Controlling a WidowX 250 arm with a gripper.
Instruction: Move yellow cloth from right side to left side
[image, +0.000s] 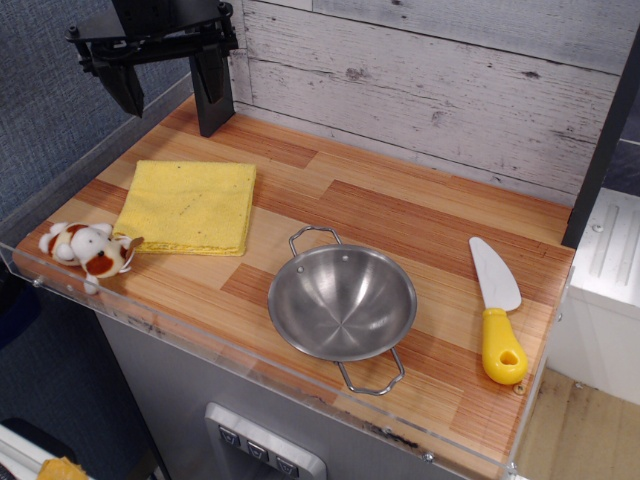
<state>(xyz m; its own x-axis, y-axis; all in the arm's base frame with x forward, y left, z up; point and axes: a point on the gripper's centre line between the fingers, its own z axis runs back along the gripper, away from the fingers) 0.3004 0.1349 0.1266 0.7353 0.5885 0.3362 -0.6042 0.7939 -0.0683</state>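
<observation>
I am looking at a yellow cloth (188, 206) with a spongy, matt weave and a few dark specks. The counter (400, 220) is showing striped wood grain with a slight sheen. The bowl (342, 302) is gleaming as polished steel (bright reflections inside). The knife (497, 308) is showing glossy yellow plastic on its handle and a pale matt blade. My fingers (211, 92) are appearing matt black. The small toy (88, 250) is looking plush.
</observation>
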